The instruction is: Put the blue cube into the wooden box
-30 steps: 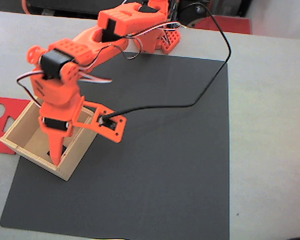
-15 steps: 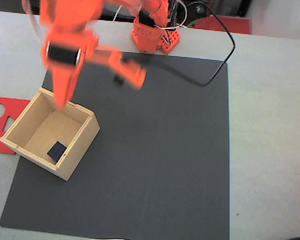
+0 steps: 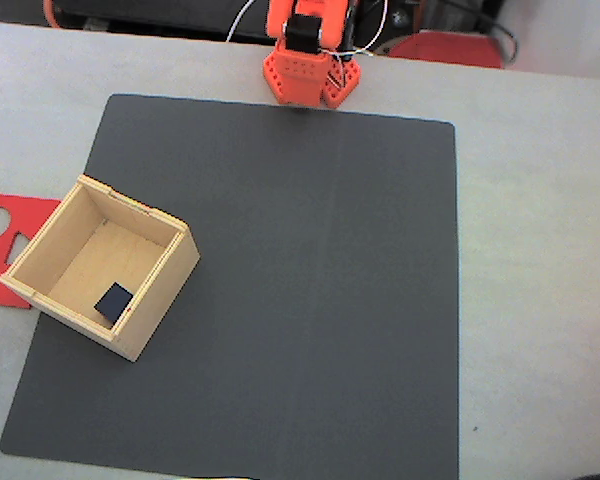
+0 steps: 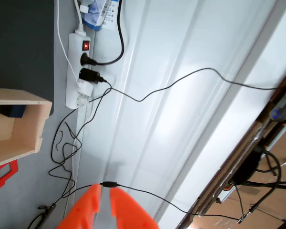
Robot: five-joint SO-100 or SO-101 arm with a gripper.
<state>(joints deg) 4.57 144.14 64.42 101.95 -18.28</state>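
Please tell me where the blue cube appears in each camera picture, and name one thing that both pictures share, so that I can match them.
Fixed view: the blue cube lies on the floor of the wooden box, near the box's lower corner, at the left of the picture.
Wrist view: the blue cube peeks out inside the wooden box, at the far left edge.
Shared landmark: the flat red piece beside the box.

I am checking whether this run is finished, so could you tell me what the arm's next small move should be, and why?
Probably none beyond settling at rest. The small dark navy-blue cube already lies on the floor of the square light plywood box, and the orange gripper, fingertips nearly together, points away from the dark mat.
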